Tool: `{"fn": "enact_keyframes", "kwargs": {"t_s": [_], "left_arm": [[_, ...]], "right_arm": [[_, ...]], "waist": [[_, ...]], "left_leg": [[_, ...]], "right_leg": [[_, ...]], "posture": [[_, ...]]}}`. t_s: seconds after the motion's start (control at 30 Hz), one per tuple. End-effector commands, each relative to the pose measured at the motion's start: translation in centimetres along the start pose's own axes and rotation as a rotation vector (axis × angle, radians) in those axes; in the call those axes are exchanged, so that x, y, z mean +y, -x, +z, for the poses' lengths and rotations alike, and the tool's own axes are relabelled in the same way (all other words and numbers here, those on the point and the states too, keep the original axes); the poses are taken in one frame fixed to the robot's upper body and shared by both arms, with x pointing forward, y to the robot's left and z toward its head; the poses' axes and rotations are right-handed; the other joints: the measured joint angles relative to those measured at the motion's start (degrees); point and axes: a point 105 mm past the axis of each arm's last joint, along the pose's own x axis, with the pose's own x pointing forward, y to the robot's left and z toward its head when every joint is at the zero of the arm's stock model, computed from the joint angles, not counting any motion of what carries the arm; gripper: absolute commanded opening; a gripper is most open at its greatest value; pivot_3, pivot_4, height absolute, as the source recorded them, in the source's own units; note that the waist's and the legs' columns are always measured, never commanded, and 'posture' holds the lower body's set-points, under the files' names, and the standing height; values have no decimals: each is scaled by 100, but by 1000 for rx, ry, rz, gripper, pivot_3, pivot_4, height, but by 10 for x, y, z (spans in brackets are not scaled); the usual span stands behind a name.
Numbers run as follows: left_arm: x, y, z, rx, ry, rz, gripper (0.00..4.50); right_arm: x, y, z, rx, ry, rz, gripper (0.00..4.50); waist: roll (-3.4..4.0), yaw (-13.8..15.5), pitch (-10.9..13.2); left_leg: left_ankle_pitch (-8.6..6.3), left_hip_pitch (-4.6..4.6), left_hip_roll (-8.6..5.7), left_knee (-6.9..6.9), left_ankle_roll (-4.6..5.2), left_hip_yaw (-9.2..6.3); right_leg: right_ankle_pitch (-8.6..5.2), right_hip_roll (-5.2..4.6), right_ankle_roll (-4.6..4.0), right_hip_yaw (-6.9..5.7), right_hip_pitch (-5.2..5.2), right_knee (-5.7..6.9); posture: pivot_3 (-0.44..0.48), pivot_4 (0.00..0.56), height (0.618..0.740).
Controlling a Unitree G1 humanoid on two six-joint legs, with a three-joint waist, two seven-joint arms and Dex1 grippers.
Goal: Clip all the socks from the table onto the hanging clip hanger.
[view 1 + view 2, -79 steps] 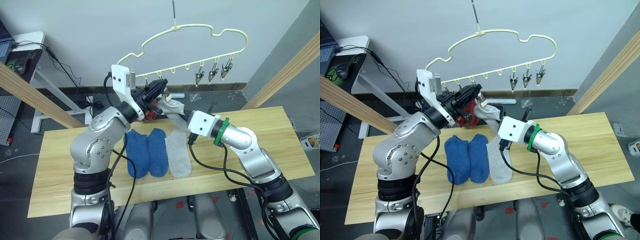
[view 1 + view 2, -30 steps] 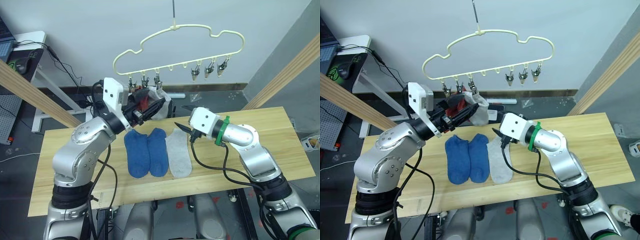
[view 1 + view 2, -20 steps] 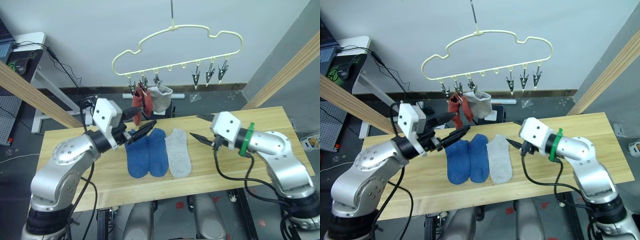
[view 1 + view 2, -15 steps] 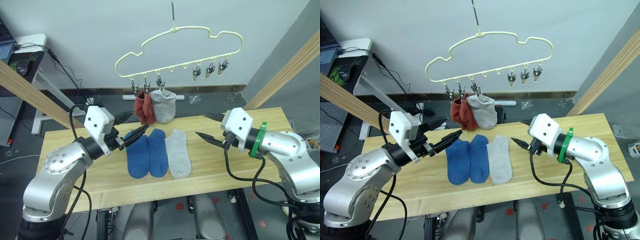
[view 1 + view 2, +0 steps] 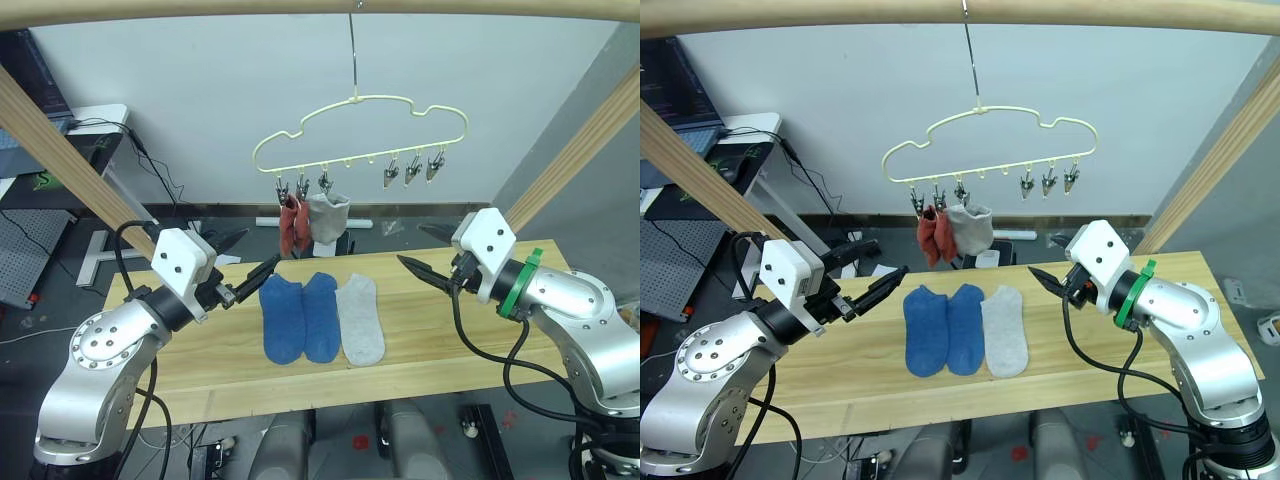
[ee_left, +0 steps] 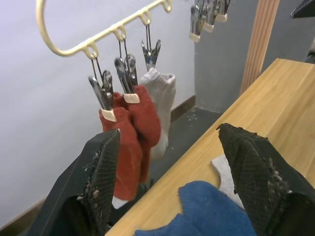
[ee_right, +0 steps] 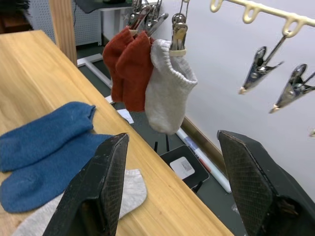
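The pale yellow clip hanger (image 5: 360, 130) hangs by its hook from the top pole. Its three left clips hold two rust red socks (image 5: 291, 225) and one light grey sock (image 5: 327, 215). The three right clips (image 5: 407, 168) are bare. Two blue socks (image 5: 300, 316) and a grey sock (image 5: 360, 318) lie side by side on the table (image 5: 480, 340). My left gripper (image 5: 250, 262) is open and empty, left of and below the hanging socks. To their right my right gripper (image 5: 412, 245) is open and empty, pointing towards them. The right wrist view shows the hung grey sock (image 7: 167, 88) close up.
A round wooden pole frame surrounds the table: a top pole (image 5: 300, 8) and slanted poles at left (image 5: 60, 150) and right (image 5: 570, 150). A desk with cables (image 5: 100, 120) stands at the back left. Bare tabletop lies on both sides of the socks.
Both grippers have drawn back from the hanger, left to the left and right to the right. The grey sock now hangs free on the third clip. The camera has also shifted.
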Motion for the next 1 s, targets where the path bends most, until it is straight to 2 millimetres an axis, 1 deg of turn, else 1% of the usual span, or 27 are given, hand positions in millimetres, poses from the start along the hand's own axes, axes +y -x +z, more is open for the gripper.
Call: {"fn": "enact_keyframes", "kwargs": {"t_s": [0.03,0.1,0.2,0.27,0.43,0.57,0.67,0.73,0.83,1.0], "left_arm": [[-4,0,13,-51,-49,-4,3417],[-3,-1,14,-57,-48,-1,3417],[-5,-3,16,-65,-47,-7,3417],[-8,-5,17,-72,-40,-19,3417],[-14,-11,24,-92,-30,-57,3417],[-13,-15,30,-105,-37,-68,3417],[-14,-19,33,-115,-43,-84,3417],[-15,-22,36,-124,-42,-94,3417],[-14,-25,38,-136,-29,-96,3417],[-13,-27,43,-162,13,-91,3417]], "right_arm": [[4,1,9,-48,-12,-21,2612],[6,-1,10,-56,-26,-22,2092],[5,-6,12,-68,-44,-47,2092],[0,-12,13,-77,-63,-96,2092],[-7,-28,16,-91,-165,-188,2092],[-17,-36,12,-70,-225,-270,2092],[-18,-43,12,-60,-258,-275,2092],[-17,-49,12,-58,-274,-265,2092],[-19,-60,12,-61,-289,-275,2092],[-39,-73,14,-55,-303,-369,2092]], "waist": [[2,5,-43],[7,7,-92],[7,6,-122],[7,2,-122],[7,3,-123],[8,-1,-123],[9,-11,-123],[9,-24,-122],[11,-39,-122],[13,-54,-119]], "left_leg": [[1,0,1,0,0,-1],[1,1,1,0,0,-1],[1,8,3,0,0,-1],[2,15,5,0,-1,1],[9,24,9,0,-11,-4],[11,26,13,-2,-12,-4],[11,27,14,-2,-12,-4],[11,27,16,-2,-12,-5],[11,30,23,-2,-12,-3],[11,33,55,-2,-13,7]], "right_leg": [[1,1,-1,0,1,0],[1,2,-2,0,1,1],[1,5,-2,0,6,1],[2,7,-4,3,9,4],[6,14,-11,2,15,8],[7,21,-12,4,15,11],[7,23,-13,6,15,12],[7,27,-14,6,14,13],[8,35,-16,8,15,14],[19,66,-36,11,14,11]], "posture": [[-107,160,740],[-105,160,740],[-106,165,740],[-105,176,740],[-106,186,740],[-108,197,740],[-110,203,740],[-113,209,740],[-119,221,740],[-123,240,740]]}}
